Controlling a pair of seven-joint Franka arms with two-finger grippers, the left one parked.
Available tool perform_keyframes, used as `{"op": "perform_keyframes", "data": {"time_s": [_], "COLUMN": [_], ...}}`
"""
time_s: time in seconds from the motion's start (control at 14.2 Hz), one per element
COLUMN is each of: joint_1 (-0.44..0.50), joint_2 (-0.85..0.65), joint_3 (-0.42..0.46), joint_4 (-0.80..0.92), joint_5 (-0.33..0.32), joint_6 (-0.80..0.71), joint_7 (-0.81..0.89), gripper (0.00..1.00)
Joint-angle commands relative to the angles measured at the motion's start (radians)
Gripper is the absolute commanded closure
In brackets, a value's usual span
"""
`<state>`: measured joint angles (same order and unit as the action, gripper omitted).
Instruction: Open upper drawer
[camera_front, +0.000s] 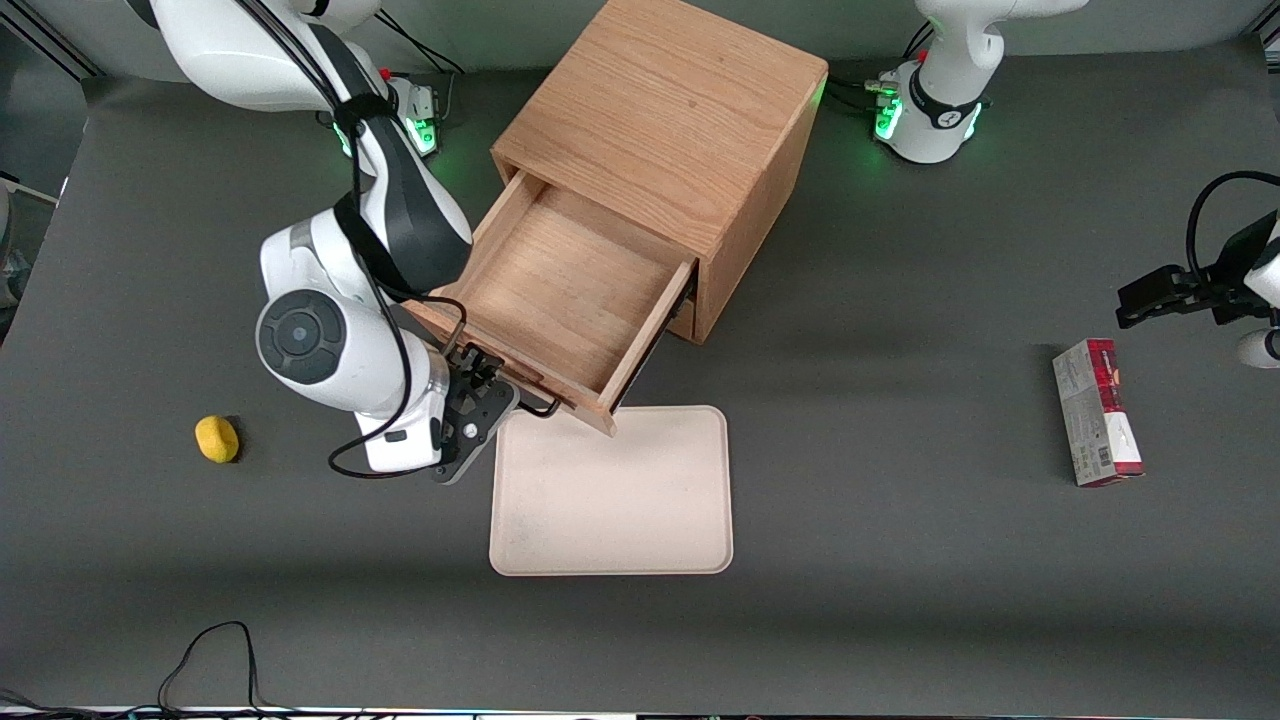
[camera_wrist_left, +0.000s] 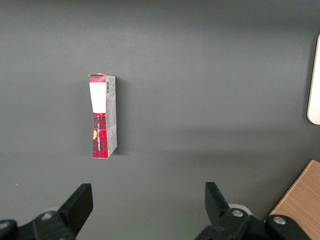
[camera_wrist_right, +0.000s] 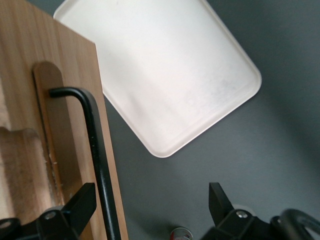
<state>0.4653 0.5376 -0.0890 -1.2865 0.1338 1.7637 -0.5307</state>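
The upper drawer (camera_front: 560, 290) of the oak cabinet (camera_front: 670, 110) stands pulled well out, its inside bare wood. Its black wire bar handle (camera_front: 545, 408) runs along the drawer front nearest the front camera. My right gripper (camera_front: 480, 378) is at that front, open, with the jaws wide apart. In the right wrist view the handle (camera_wrist_right: 95, 145) passes between the fingers, close to the finger (camera_wrist_right: 82, 202) that overlaps the drawer front (camera_wrist_right: 25, 100); the gripper (camera_wrist_right: 150, 200) does not pinch it. The lower drawer is hidden under the open one.
A cream tray (camera_front: 610, 490) lies on the table just in front of the open drawer, also in the right wrist view (camera_wrist_right: 165, 75). A yellow lemon-like object (camera_front: 217, 438) lies toward the working arm's end. A red and grey box (camera_front: 1097, 410) lies toward the parked arm's end.
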Motion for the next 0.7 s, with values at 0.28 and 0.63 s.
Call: {"op": "perform_keyframes", "data": {"time_s": [0.28, 0.63], "joint_1": [0.000, -0.007], "joint_2": [-0.092, -0.208], "joint_3": [-0.020, -0.027], "joint_4": [0.156, 0.127], "joint_5": [-0.005, -0.138], "joint_6": [-0.188, -0.331], "joint_7": [0.222, 0.460], "gripper": [0.00, 0.00]}}
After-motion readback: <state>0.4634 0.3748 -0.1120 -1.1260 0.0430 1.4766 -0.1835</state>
